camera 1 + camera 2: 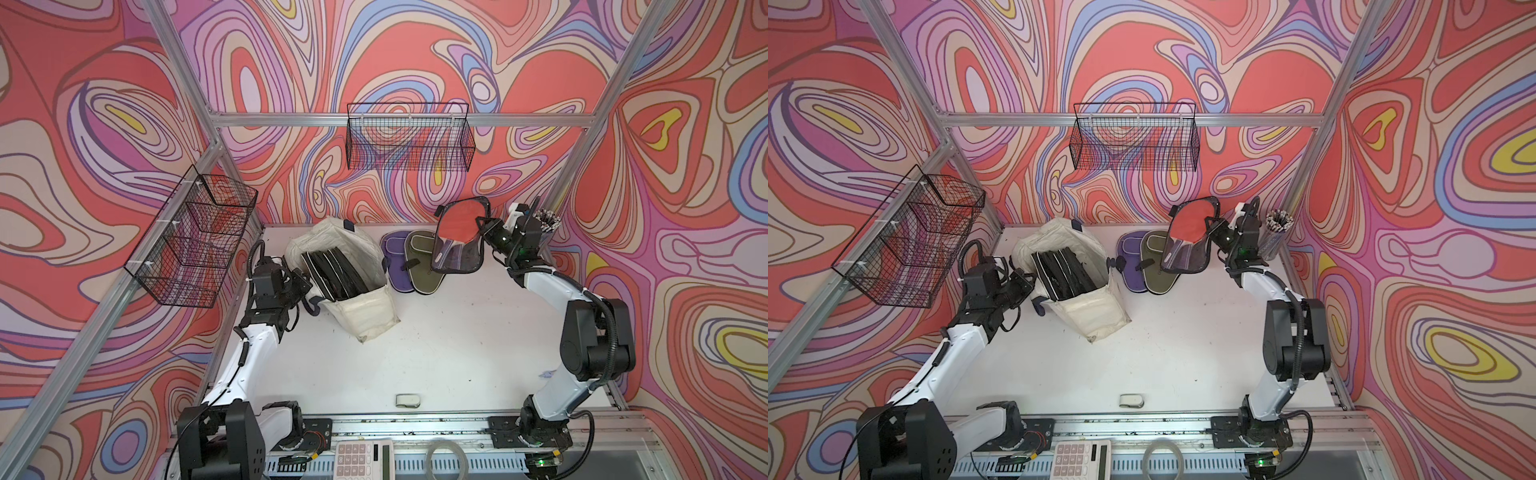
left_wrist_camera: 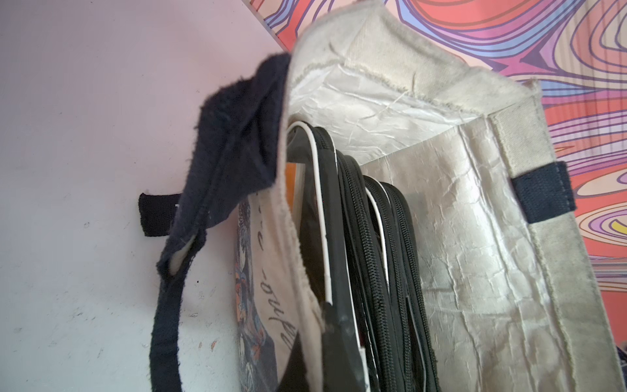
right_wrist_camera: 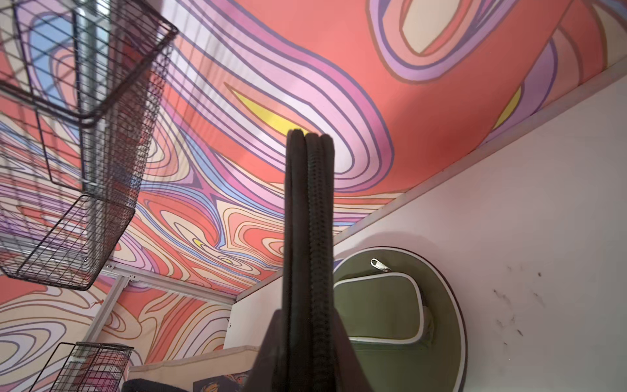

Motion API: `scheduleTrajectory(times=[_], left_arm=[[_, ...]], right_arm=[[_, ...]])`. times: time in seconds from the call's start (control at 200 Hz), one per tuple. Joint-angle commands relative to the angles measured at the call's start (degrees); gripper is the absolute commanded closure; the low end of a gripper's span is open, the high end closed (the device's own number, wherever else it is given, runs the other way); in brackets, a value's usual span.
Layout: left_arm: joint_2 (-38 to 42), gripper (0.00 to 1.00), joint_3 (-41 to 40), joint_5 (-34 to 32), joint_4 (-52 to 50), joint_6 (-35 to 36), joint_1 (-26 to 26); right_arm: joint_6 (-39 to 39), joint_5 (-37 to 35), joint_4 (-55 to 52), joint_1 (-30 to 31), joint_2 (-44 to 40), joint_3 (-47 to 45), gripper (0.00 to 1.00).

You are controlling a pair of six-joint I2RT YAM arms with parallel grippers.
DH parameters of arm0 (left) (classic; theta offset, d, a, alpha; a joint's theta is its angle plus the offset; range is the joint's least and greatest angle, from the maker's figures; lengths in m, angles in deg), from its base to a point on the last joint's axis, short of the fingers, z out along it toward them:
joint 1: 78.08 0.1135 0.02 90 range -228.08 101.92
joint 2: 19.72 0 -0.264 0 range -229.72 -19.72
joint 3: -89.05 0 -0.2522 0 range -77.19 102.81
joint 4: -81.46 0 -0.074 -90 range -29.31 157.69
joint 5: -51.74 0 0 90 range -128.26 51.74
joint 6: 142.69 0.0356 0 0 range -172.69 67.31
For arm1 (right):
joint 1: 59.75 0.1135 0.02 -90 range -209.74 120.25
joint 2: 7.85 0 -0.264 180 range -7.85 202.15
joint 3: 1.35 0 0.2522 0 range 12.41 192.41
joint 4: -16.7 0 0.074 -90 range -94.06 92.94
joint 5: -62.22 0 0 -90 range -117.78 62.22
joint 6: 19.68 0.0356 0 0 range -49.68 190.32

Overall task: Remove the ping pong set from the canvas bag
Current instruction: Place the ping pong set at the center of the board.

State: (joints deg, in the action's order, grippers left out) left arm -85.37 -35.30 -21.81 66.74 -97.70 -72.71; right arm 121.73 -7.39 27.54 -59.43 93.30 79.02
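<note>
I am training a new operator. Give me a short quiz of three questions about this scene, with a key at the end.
1. True or false: the right arm's fingers hold the paddle case in the air, outside the canvas bag.
2. What shows inside the bag? A) black zippered cases B) loose balls C) nothing
3. Short answer: what lies on the table under the held case?

Key: 1 true; 2 A; 3 the green slipper.
</note>
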Motion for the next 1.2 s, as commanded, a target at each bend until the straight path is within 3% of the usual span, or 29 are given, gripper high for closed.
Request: scheduleTrajectory(times=[0.0,0.611,1.197], left_arm=[[0.17,1.00,0.55,-0.71,-0.16,0.54,0.43],[0.59,1.00,1.09,-1.03,-1.23,0.88,0.40],[0.32,1.00,1.79,-0.99,-1.66,1.42,0.43]], right_arm=[[5.28,3.75,11.56,-0.84,3.72,-0.82,1.00],[13.33,9.48,27.53,-2.56,18.86,-0.04,1.00],[7.19,7.85,21.10,-3.21,22.51,0.35,1.00]])
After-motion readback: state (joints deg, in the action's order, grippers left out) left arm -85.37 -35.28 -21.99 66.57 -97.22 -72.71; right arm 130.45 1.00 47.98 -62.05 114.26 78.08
